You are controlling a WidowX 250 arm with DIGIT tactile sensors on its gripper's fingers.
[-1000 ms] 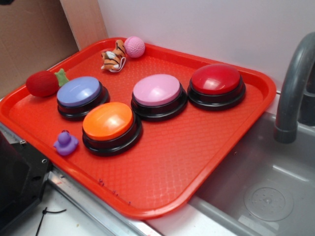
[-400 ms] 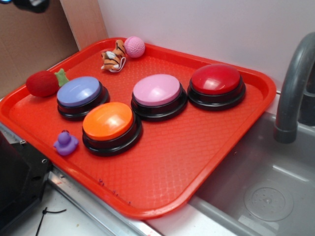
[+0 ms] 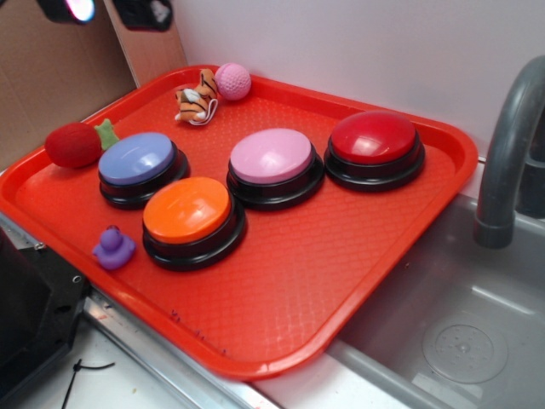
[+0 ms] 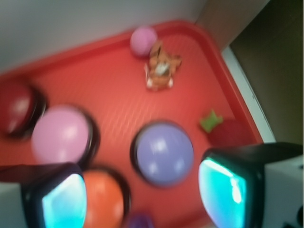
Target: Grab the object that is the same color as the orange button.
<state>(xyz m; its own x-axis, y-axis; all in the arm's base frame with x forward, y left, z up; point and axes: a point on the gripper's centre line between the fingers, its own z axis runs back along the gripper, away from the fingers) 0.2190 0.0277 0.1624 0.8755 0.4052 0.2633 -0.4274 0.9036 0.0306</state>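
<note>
The small orange plush tiger (image 3: pixel 196 100) lies at the far end of the red tray (image 3: pixel 341 256), touching the pink knitted ball (image 3: pixel 232 81). The orange button (image 3: pixel 187 210) stands near the tray's front left. Only the two dark fingertips of my gripper (image 3: pixel 102 10) show at the top left edge, high above the tray's left side, open and empty. The wrist view is blurred: the tiger (image 4: pixel 161 67) sits far ahead beside the ball (image 4: pixel 143 40). The orange button (image 4: pixel 102 199) is low between the teal pads (image 4: pixel 228 190) of my gripper (image 4: pixel 142 199).
A blue-purple button (image 3: pixel 136 159), a pink button (image 3: pixel 272 156) and a red button (image 3: pixel 373 137) share the tray. A red strawberry plush (image 3: pixel 74 144) lies at the left rim, a purple duck (image 3: pixel 113 248) at the front left. A grey faucet (image 3: pixel 507 145) and sink (image 3: pixel 460 332) are right.
My gripper has come into the exterior view at the top left edge and moved rightward. Nothing on the tray has moved.
</note>
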